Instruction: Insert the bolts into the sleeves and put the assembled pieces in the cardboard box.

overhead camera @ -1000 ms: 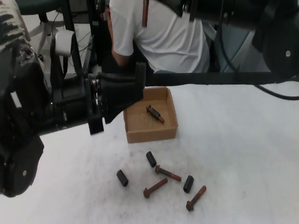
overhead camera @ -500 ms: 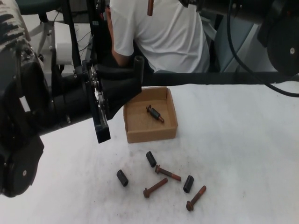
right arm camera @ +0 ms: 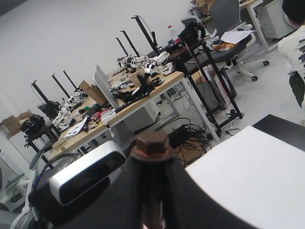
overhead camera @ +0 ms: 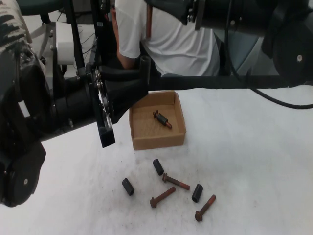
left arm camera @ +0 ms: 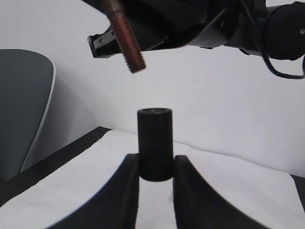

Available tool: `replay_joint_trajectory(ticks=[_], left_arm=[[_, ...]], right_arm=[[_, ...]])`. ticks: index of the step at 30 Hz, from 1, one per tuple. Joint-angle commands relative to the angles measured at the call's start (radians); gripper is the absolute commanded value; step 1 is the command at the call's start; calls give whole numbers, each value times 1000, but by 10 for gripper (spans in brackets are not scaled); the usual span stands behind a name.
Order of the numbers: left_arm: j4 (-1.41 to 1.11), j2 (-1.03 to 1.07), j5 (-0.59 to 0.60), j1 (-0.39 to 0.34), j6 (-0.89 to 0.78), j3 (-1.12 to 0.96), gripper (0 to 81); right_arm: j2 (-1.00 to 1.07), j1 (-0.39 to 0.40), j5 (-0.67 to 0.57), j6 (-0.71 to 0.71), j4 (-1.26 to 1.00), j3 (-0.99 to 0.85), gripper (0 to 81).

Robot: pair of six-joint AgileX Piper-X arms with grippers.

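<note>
A white bench [overhead camera: 254, 147] is seen in the high view. Toward its back, a cardboard box [overhead camera: 139, 139] is set, and one put-together piece [overhead camera: 162, 119] is laid inside it.

The left gripper [left arm camera: 156, 162] is held up above the bench, beside the box. Its jaws are clamped on a black sleeve [left arm camera: 155, 138], which is kept upright with its open end up.

The right gripper [right arm camera: 152, 174] is held higher. Its jaws are closed tight on a rusty bolt [right arm camera: 151, 145], just under the head. The bolt's threaded end is pointed down toward the sleeve's open top, and a gap is left between them.

Nearer on the bench, three loose sleeves [overhead camera: 158, 167] [overhead camera: 128, 186] [overhead camera: 197, 193] and three loose bolts [overhead camera: 176, 182] [overhead camera: 162, 196] [overhead camera: 205, 207] are scattered close together.
</note>
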Motion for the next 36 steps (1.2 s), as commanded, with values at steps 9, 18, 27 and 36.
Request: replay_joint_trajectory(ticks=[9, 18, 27, 36], left_arm=[[-20, -3, -12, -4, -11, -8, 2], [-20, -3, -24, -4, -11, -8, 2], [-20, -3, -28, -4, -19, -8, 2], [-20, -3, -34, -4, -19, -8, 2]], right_arm=[[-15, 25, 20, -42, 6, -2, 8], [-42, 25, 11, -104, 21, -2, 8], [-43, 25, 6, -219, 91, -2, 8], [-43, 25, 17, -242, 95, -2, 8]])
